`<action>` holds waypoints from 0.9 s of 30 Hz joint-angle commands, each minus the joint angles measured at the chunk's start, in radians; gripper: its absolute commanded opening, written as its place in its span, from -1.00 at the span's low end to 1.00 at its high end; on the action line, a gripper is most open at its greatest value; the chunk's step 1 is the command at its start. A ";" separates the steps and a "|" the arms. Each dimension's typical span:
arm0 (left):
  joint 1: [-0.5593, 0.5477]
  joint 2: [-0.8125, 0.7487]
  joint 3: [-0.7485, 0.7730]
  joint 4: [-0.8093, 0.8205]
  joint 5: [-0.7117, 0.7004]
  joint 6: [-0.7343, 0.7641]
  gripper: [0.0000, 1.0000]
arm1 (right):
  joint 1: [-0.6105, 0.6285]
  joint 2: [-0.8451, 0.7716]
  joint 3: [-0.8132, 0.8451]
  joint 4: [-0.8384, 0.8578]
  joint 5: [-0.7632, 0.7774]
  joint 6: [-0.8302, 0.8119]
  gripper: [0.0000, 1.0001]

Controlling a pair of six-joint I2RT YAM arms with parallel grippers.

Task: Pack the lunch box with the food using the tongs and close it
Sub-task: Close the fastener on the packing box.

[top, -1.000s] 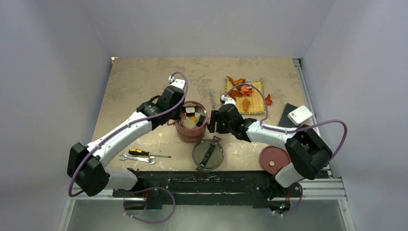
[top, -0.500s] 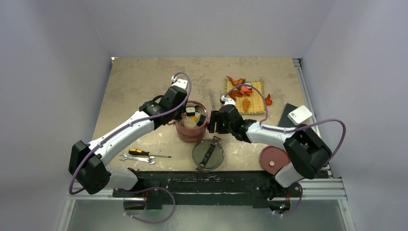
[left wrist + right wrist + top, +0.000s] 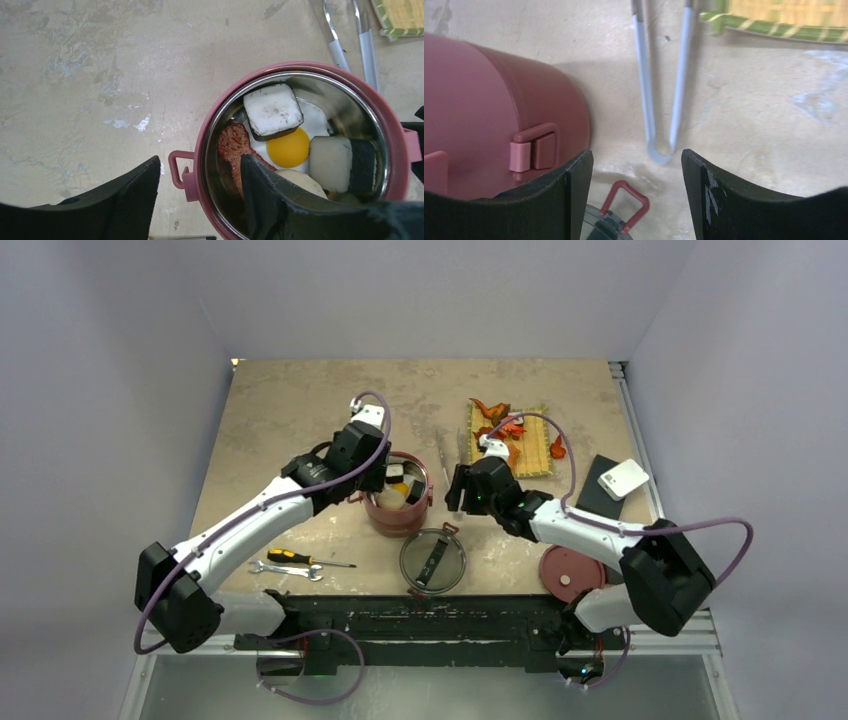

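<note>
The dusty-red lunch box [image 3: 401,515] stands mid-table, its steel bowl [image 3: 212,125] holding food: a fried egg [image 3: 291,147], a white cube [image 3: 272,109], a brown chunk [image 3: 231,145] and a white piece [image 3: 331,162]. My left gripper [image 3: 200,187] is open and straddles the bowl's left rim, one finger outside by the side handle [image 3: 179,167] and one inside over the food. The silver tongs [image 3: 644,90] lie on the table right of the bowl [image 3: 489,105]. My right gripper [image 3: 635,156] is open and empty, just short of the tongs' bend.
A yellow mat [image 3: 530,445] with orange and red food lies beyond the tongs [image 3: 442,455]. The dark see-through top lid [image 3: 432,560] and a red disc lid [image 3: 568,572] sit near the front. A screwdriver [image 3: 300,558] and a wrench [image 3: 285,570] lie front left. A white box [image 3: 622,480] sits at the right.
The right arm has moved slightly right, still near the bowl's side and the tongs. The left gripper's jaws have parted over the bowl's left rim.
</note>
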 commanded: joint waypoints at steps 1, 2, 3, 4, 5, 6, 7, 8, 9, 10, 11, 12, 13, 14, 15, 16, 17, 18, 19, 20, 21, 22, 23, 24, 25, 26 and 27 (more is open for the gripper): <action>-0.004 -0.059 0.022 0.018 0.047 -0.019 0.23 | -0.033 -0.084 -0.016 -0.060 0.070 0.015 0.38; -0.004 -0.065 0.028 0.018 0.063 -0.022 0.28 | -0.036 -0.098 -0.009 -0.071 0.075 0.015 0.38; -0.003 -0.073 0.037 0.018 0.082 -0.026 0.32 | -0.036 -0.110 -0.001 -0.084 0.080 0.015 0.38; -0.002 -0.080 0.044 0.019 0.099 -0.028 0.36 | -0.038 -0.121 0.010 -0.094 0.084 0.015 0.38; 0.002 -0.088 0.053 0.020 0.119 -0.031 0.40 | -0.038 -0.134 0.020 -0.104 0.085 0.015 0.38; 0.009 -0.095 0.066 0.021 0.139 -0.033 0.42 | -0.038 -0.145 0.039 -0.115 0.077 0.015 0.38; 0.022 -0.102 0.074 0.021 0.161 -0.034 0.43 | -0.038 -0.157 0.052 -0.121 0.065 0.015 0.38; 0.044 -0.107 0.079 0.023 0.184 -0.034 0.43 | -0.039 -0.167 0.067 -0.123 0.045 0.021 0.39; 0.074 -0.115 0.080 0.027 0.212 -0.033 0.43 | -0.039 -0.177 0.081 -0.120 0.019 -0.001 0.66; 0.118 -0.120 0.075 0.033 0.244 -0.031 0.43 | -0.038 -0.182 0.096 -0.110 0.010 -0.008 0.68; 0.167 -0.125 0.068 0.041 0.273 -0.029 0.43 | -0.037 -0.186 0.116 -0.104 0.005 -0.029 0.65; 0.212 -0.131 0.059 0.048 0.292 -0.024 0.43 | -0.037 -0.186 0.136 -0.108 -0.025 -0.036 0.61; 0.250 -0.137 0.049 0.053 0.296 -0.019 0.43 | -0.035 -0.185 0.153 -0.108 -0.050 -0.034 0.57; 0.281 -0.141 0.040 0.060 0.296 -0.014 0.43 | -0.033 -0.186 0.169 -0.109 -0.068 -0.028 0.54; 0.323 -0.145 0.029 0.069 0.299 -0.009 0.43 | -0.031 -0.189 0.180 -0.106 -0.079 -0.020 0.51; 0.358 -0.149 0.015 0.080 0.307 -0.007 0.42 | -0.028 -0.193 0.188 -0.101 -0.089 -0.015 0.48; 0.391 -0.150 -0.001 0.092 0.321 -0.007 0.42 | -0.023 -0.198 0.195 -0.094 -0.098 -0.011 0.47; 0.424 -0.150 -0.019 0.101 0.329 -0.007 0.42 | -0.019 -0.200 0.201 -0.083 -0.108 -0.009 0.46; 0.445 -0.151 -0.038 0.110 0.328 -0.009 0.41 | -0.014 -0.199 0.207 -0.076 -0.119 -0.008 0.44; 0.459 -0.153 -0.059 0.118 0.317 -0.012 0.40 | -0.009 -0.191 0.216 -0.075 -0.126 -0.006 0.42; 0.464 -0.156 -0.085 0.127 0.304 -0.019 0.38 | -0.003 -0.181 0.227 -0.082 -0.126 -0.006 0.40; 0.466 -0.164 -0.122 0.142 0.296 -0.030 0.36 | 0.004 -0.169 0.244 -0.093 -0.116 -0.003 0.38; 0.467 -0.170 -0.152 0.155 0.296 -0.043 0.34 | 0.015 -0.155 0.256 -0.107 -0.106 -0.002 0.36; 0.467 -0.175 -0.182 0.170 0.302 -0.058 0.33 | 0.023 -0.142 0.268 -0.118 -0.096 -0.002 0.34; 0.467 -0.181 -0.211 0.190 0.312 -0.081 0.31 | 0.032 -0.124 0.278 -0.129 -0.084 -0.002 0.33; 0.467 -0.184 -0.235 0.205 0.321 -0.096 0.29 | 0.040 -0.111 0.287 -0.141 -0.067 -0.001 0.32; 0.467 -0.188 -0.259 0.219 0.326 -0.112 0.27 | 0.047 -0.098 0.297 -0.152 -0.050 0.001 0.30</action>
